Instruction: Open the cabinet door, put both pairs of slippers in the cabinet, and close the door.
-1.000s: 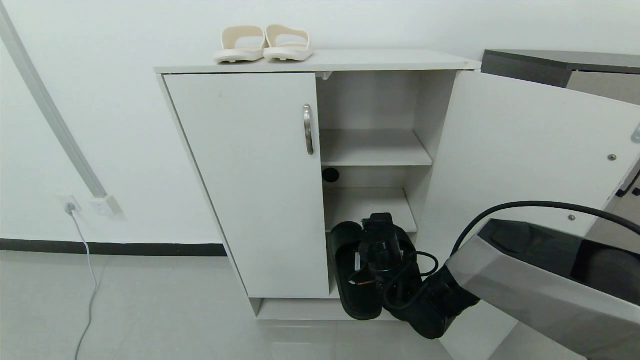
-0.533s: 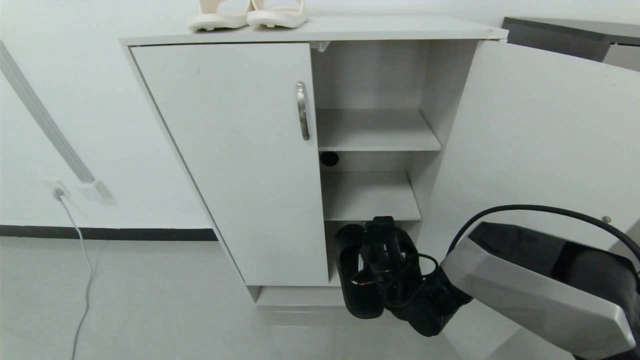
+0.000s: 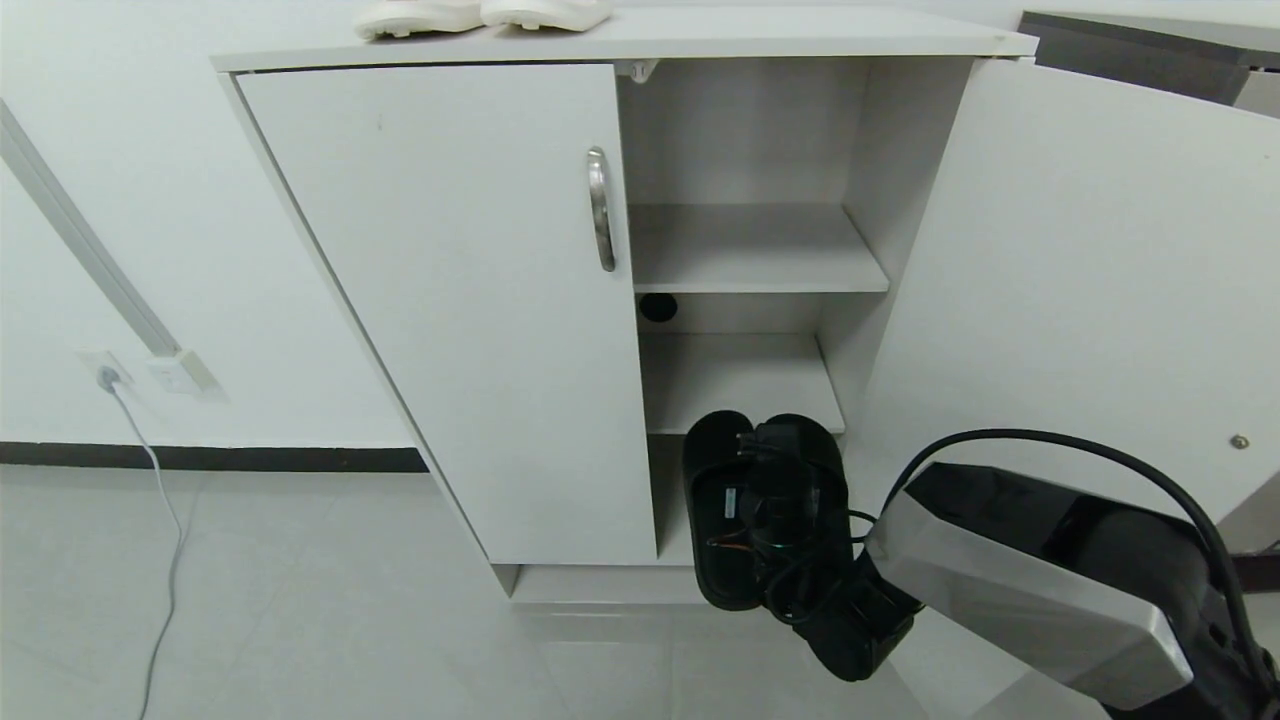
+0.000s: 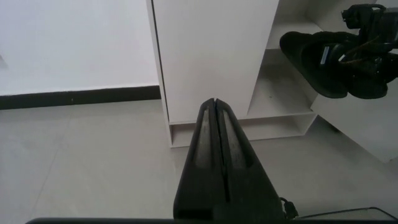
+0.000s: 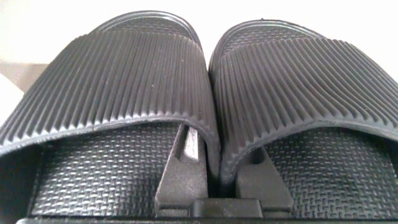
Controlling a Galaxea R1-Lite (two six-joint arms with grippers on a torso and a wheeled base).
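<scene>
Two black slippers [image 3: 725, 520], clamped together by the right gripper [image 5: 217, 168], at the mouth of the cabinet [image 3: 640, 42] bottom compartment.
Cream slippers [image 3: 480, 14] on top are cut off at the frame edge; left gripper [image 4: 214, 107] pressed closed, empty, above grey floor [image 3: 300, 620] by a white wall [image 3: 130, 150].

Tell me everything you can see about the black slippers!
The black slippers are a pair of slides that look rubbery, each with one wide ribbed strap and a bumpy footbed. They lie side by side, pressed together. The right pincer is shut on their touching inner edges, with one finger inside each slipper. They are held tilted in the air at the open bottom compartment of the cabinet, toes toward it, just below the lower shelf.
</scene>
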